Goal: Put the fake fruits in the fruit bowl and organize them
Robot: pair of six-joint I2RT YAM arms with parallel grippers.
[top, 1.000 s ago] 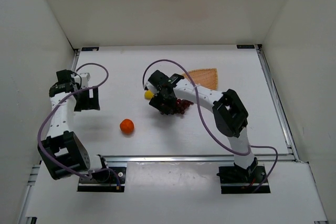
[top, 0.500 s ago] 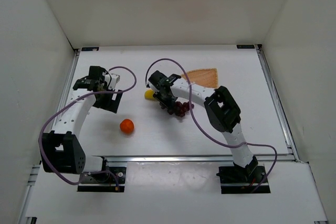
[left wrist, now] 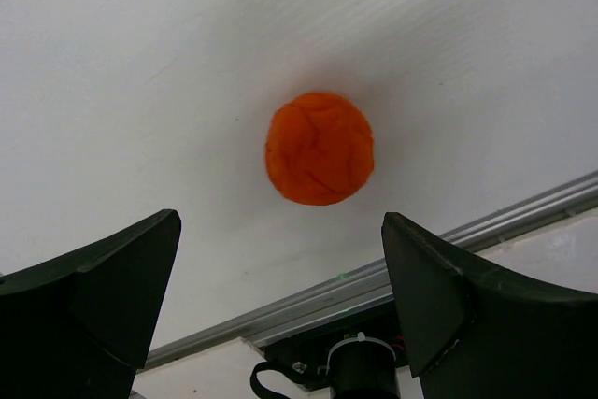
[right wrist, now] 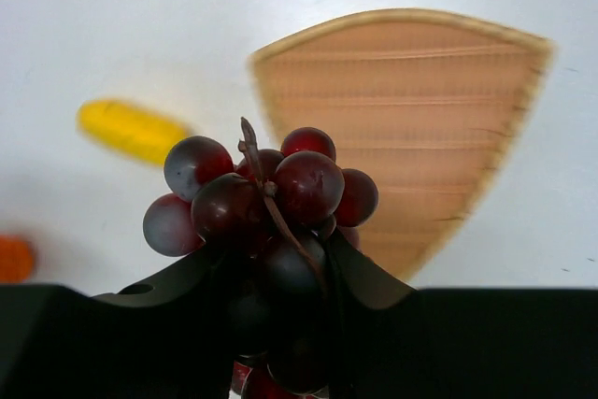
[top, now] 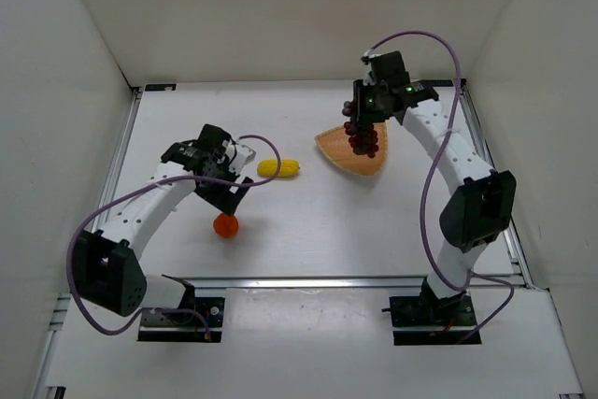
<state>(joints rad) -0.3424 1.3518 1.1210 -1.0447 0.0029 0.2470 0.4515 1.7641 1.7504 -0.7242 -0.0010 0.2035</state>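
Jaws pinch grape bunch; white table, walls.

white tabletop, matte and flat, fills middle of top view. three plain white panels close it in: back wall, left wall, right wall. aluminium rail runs along near edge; matching left rail and right rail at sides. small black brackets at far corners. past near rail, lower white ledge. light even, diffuse; shadows soft, faint. no window in view.
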